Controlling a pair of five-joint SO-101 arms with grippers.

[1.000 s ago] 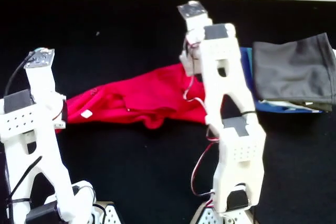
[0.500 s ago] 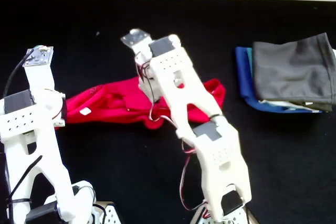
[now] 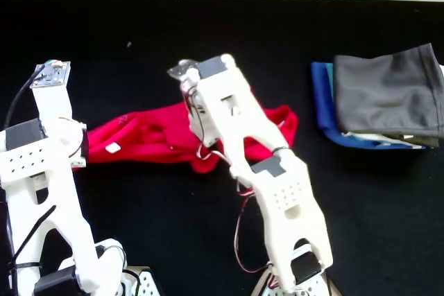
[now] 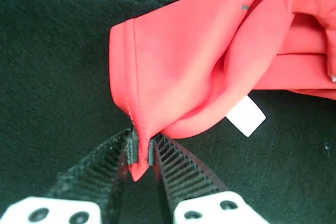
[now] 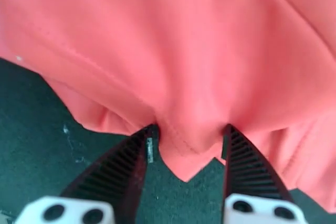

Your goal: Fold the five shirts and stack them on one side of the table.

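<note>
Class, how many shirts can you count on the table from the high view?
3 clearly: a red shirt in the middle, a grey shirt on top at the right, a blue shirt under it. Thin edges suggest more hidden between.

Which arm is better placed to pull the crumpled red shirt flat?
Left, probably: left gripper is shut on the crumpled red shirt at its hem; right gripper is open, only straddling fabric.

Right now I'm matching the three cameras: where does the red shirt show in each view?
High view: the red shirt lies stretched across the middle of the table.
Left wrist view: the left gripper pinches its hem.
Right wrist view: a fold sits between the open right gripper jaws.
Shared landmark: the white label, in the high and left wrist views.
</note>
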